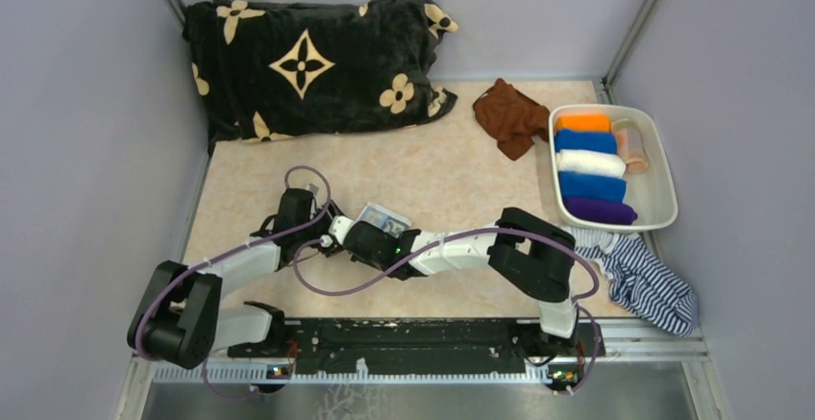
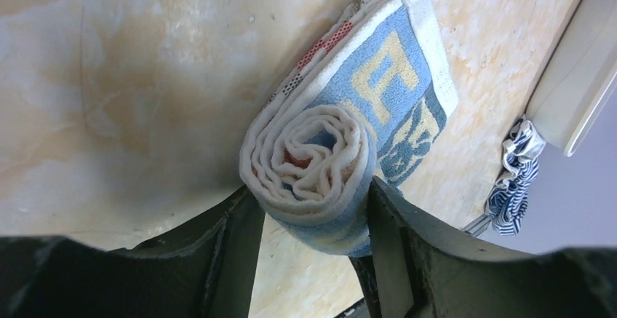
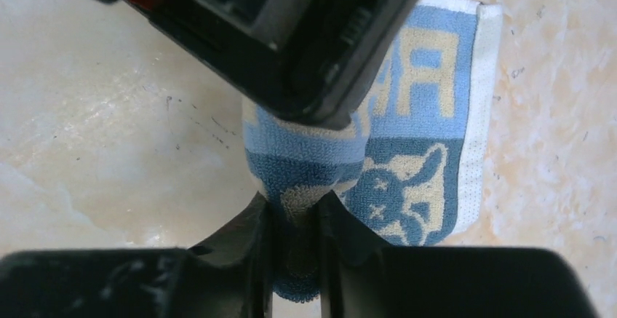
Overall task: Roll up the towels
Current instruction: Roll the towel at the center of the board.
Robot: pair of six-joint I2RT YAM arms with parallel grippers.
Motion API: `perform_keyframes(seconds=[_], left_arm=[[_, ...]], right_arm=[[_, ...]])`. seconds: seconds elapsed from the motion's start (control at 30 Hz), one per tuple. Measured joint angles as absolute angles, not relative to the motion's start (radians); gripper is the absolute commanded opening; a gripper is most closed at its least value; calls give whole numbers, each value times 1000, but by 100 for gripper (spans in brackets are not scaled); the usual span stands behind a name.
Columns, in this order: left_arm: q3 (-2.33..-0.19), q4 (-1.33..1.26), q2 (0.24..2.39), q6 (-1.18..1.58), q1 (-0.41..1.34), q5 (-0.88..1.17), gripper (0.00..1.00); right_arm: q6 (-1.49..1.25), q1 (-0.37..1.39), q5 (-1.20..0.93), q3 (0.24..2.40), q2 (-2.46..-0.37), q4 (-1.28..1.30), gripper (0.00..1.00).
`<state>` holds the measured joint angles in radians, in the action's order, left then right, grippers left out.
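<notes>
5 plain rolls [image 1: 588, 162] sit in the white tray [image 1: 661, 185], the blue-white printed towel [image 2: 342, 136] lies near-fully rolled on the worktop [image 1: 423, 165], left tool [image 2: 309, 209] clasping its spiral end and right tool [image 3: 295, 220] pinching its outer layer, and the brown towel [image 1: 509, 117] beside the tray lies unrolled.

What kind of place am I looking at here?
Probably a robot lab test cell, not a home: plain grey walls box in a small table, two arms are mounted on a rail at its edge, and a white bin holds rolled towels.
</notes>
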<state>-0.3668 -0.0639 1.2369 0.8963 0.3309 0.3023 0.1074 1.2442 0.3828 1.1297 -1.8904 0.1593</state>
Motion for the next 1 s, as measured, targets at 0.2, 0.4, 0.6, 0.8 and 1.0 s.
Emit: perform_keyframes(seconds=[0.2, 0.4, 0.6, 0.8, 1.0], left_arm=[[-384, -30, 1207, 857, 329, 285, 72], [-385, 99, 1004, 821, 329, 218, 76], [-369, 220, 836, 832, 329, 206, 76], [-302, 251, 766, 885, 329, 241, 77], [-272, 290, 764, 916, 329, 253, 78]], right_arm=[[94, 1180, 228, 1147, -1876, 178, 0], [21, 1058, -122, 1156, -1864, 184, 0], [-93, 967, -513, 1169, -1912, 186, 0], [-237, 883, -793, 1186, -2006, 162, 1], [-330, 870, -912, 1206, -2067, 134, 2]])
